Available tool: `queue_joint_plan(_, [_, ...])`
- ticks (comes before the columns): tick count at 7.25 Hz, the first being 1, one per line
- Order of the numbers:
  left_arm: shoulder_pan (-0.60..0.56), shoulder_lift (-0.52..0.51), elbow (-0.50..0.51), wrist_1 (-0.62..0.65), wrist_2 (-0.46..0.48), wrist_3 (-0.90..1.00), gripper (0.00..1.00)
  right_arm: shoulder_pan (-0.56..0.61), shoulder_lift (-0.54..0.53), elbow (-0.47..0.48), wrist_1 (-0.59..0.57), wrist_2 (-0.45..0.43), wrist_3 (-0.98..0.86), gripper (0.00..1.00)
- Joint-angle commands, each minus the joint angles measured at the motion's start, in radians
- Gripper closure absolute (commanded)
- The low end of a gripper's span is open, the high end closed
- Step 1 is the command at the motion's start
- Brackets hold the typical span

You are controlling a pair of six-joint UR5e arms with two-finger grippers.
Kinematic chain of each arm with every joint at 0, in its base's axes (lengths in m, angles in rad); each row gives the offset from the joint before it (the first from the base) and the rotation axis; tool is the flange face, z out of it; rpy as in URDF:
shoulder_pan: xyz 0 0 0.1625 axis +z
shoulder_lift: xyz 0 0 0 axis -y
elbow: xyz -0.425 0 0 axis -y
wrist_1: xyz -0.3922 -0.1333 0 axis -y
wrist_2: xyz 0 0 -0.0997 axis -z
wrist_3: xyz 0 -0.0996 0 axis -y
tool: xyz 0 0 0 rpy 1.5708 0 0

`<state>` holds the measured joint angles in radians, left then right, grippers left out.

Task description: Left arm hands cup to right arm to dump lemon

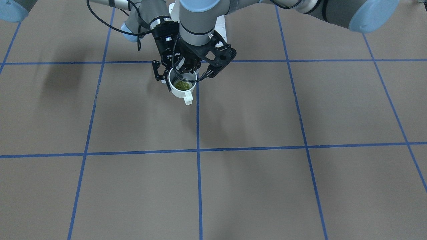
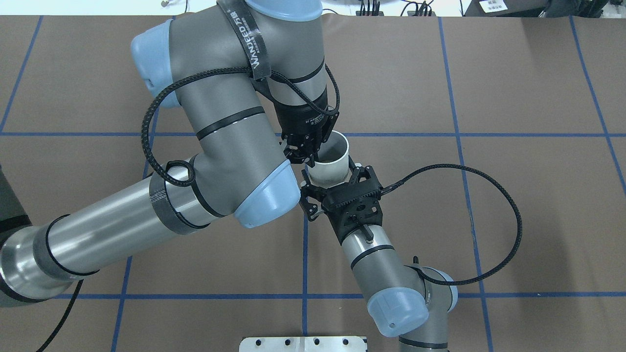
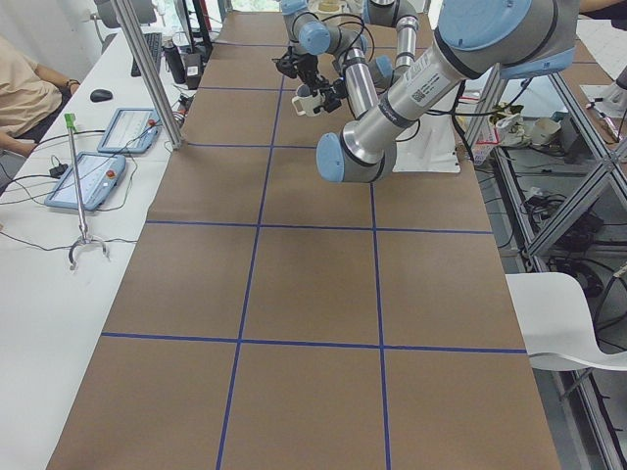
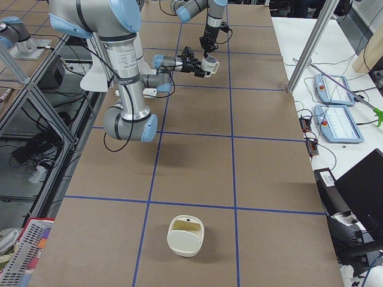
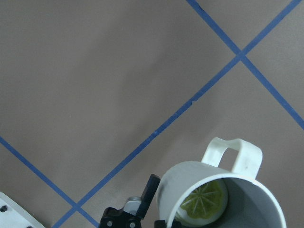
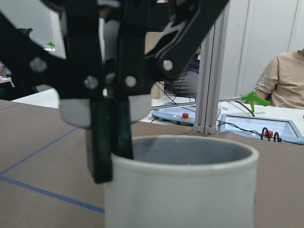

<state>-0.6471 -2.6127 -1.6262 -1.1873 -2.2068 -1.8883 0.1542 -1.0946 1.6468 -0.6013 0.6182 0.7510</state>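
The white cup [image 1: 179, 93] hangs upright above the table, handle [image 1: 188, 98] pointing away from the robot. The yellow-green lemon [image 1: 181, 85] lies in its bottom and shows in the left wrist view [image 5: 202, 204]. My left gripper [image 2: 307, 155] comes down from above and is shut on the cup's rim [image 2: 332, 164], one finger inside and one outside [image 6: 111, 137]. My right gripper [image 2: 332, 182] is level with the cup's body, its fingers [image 2: 360, 171] open on either side with small gaps. The cup fills the lower middle of the right wrist view [image 6: 180, 190].
The brown table carries a blue tape grid [image 1: 198, 150]. A white lidded container [image 4: 185, 236] lies far off towards the table's right end. A white base plate [image 2: 303, 343] sits by the robot. Operators [image 3: 24, 98] and pendants [image 4: 338, 122] are at the side bench.
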Motion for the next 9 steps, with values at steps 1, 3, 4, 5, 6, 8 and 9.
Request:
queue_joint_plan(1, [0.001,-0.001,-0.003,0.0,-0.001,0.0,1.0,0.004,-0.001,-0.005,-0.002,0.0,-0.001,0.06])
queue_joint_plan(3, [0.001,-0.001,-0.012,0.0,-0.001,0.0,1.0,0.002,0.002,-0.007,0.0,0.005,-0.002,0.62])
queue_joint_plan(4, [0.001,-0.001,-0.017,-0.001,-0.002,0.0,0.18,0.002,-0.001,-0.008,-0.002,0.005,-0.005,0.79])
queue_joint_plan(5, [-0.008,0.002,-0.071,0.0,-0.002,0.002,0.0,-0.001,-0.008,-0.007,0.003,0.006,-0.004,0.85])
queue_joint_plan(6, [-0.028,0.011,-0.142,0.002,-0.002,0.002,0.0,-0.007,-0.025,0.007,0.026,0.0,0.011,0.85])
queue_joint_plan(8, [-0.04,0.014,-0.15,0.006,-0.001,0.002,0.0,0.002,-0.265,0.08,0.215,0.0,0.089,0.95])
queue_joint_plan(9, [-0.04,0.016,-0.15,0.009,-0.001,0.0,0.0,0.037,-0.392,0.084,0.37,0.018,0.103,1.0])
